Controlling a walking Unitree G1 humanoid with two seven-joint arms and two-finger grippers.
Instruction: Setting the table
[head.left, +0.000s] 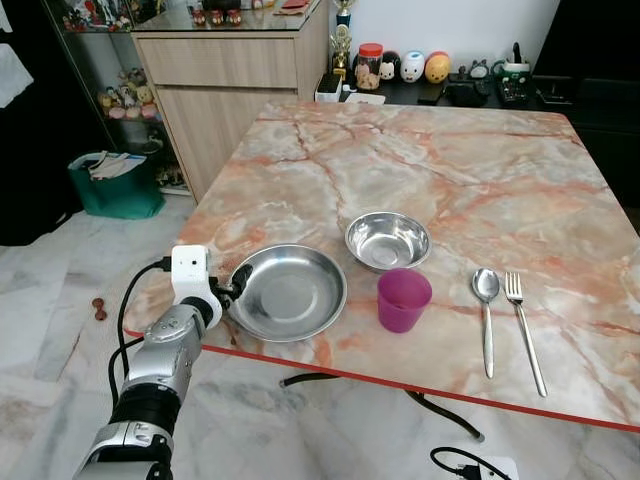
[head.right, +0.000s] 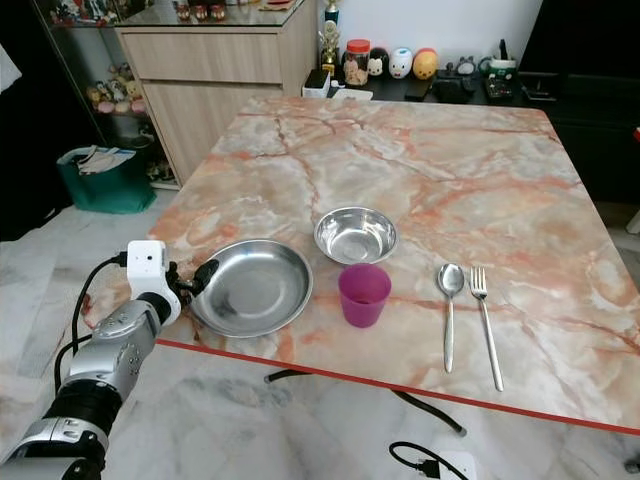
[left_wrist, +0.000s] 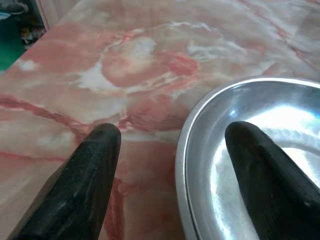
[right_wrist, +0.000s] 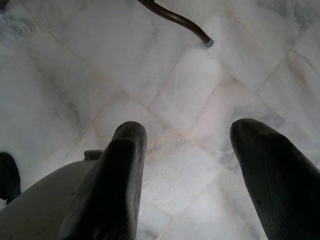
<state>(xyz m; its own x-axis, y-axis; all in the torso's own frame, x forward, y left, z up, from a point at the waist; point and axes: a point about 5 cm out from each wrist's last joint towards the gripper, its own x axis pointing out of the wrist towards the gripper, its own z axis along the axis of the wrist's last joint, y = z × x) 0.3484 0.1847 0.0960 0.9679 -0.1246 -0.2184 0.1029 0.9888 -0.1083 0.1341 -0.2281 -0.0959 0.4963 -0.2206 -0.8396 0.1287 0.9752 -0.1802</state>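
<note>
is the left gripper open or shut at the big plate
Open. The left gripper has its fingers spread either side of the steel plate rim.

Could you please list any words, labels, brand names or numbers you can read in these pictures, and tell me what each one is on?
No text can be read anywhere.
The red-lidded jar on the shelf behind the table: a label may be there, too small to read.
The plate, bowl, purple cup, spoon and fork: no markings.
The left gripper, open across the plate's rim: no markings.
</note>
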